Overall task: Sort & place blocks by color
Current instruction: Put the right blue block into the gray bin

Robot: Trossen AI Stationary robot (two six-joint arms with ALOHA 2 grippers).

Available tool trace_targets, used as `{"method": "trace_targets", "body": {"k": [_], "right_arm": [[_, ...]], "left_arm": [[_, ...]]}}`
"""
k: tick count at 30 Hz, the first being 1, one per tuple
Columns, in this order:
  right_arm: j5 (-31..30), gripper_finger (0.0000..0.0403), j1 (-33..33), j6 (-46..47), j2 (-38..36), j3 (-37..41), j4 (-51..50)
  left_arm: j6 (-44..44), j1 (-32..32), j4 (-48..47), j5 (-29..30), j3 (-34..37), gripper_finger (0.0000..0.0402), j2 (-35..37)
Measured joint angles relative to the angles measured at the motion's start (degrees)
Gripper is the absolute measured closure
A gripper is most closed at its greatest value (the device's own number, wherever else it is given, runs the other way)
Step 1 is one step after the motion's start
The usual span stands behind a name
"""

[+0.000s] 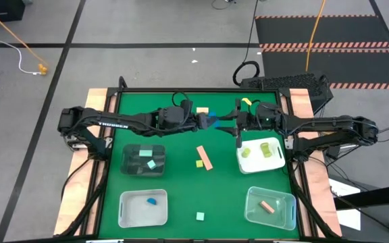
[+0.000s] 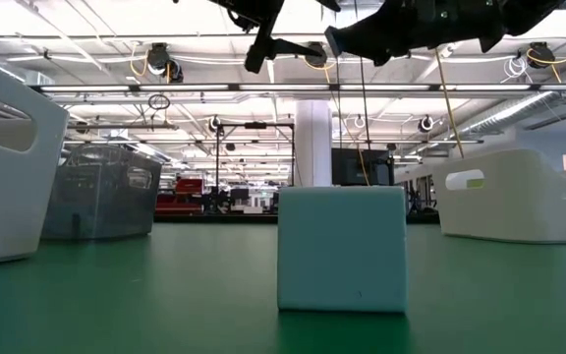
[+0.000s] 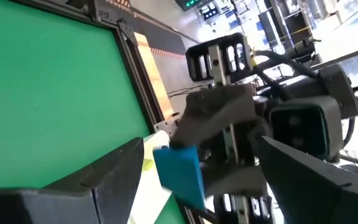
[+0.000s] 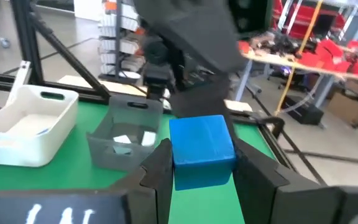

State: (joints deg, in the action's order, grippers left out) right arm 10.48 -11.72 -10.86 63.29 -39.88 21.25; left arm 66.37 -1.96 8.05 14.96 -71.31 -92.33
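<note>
A blue block [image 4: 202, 149] hangs high over the middle of the green table [image 1: 181, 175], with my right gripper [image 4: 202, 168] shut on it. My left gripper [image 3: 210, 180] faces it from the table's left. It is open, and its fingers [image 3: 114, 171] stand wide on either side of the block [image 3: 179, 171] without touching it. In the high view both grippers meet at the block [image 1: 213, 122]. Loose on the table lie a salmon bar [image 1: 204, 157], a yellow-green block [image 1: 199, 163], a mint cube [image 1: 200, 216] and two far blocks [image 1: 202, 109]. My right gripper pinches the blue block by two opposite side faces [image 4: 178, 163] between its two fingers [image 4: 160, 168]. The fingers reach in level from the table's right side. The block sits upright in the hold, lifted well clear of the table.
A dark tray [image 1: 144, 160] with mint blocks and a white bin [image 1: 142, 208] with a blue block stand on the left. On the right are a white tray [image 1: 262, 155] with yellow-green blocks and a clear bin [image 1: 270, 207] with a salmon block.
</note>
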Motion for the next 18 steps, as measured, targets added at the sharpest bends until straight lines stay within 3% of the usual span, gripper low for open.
{"method": "trace_targets", "body": {"k": [7, 18], "right_arm": [[-0.25, 0.0287, 3.15, -1.89, 4.82, -0.02, 4.55], [-2.43, 0.0287, 4.44, -1.65, 6.72, 0.09, 3.4]], "left_arm": [[3.33, 0.52, 0.2, -2.85, 0.0, 0.0124, -2.63], [3.95, 1.52, 0.31, -6.27, 0.07, 0.0175, -4.42]]}}
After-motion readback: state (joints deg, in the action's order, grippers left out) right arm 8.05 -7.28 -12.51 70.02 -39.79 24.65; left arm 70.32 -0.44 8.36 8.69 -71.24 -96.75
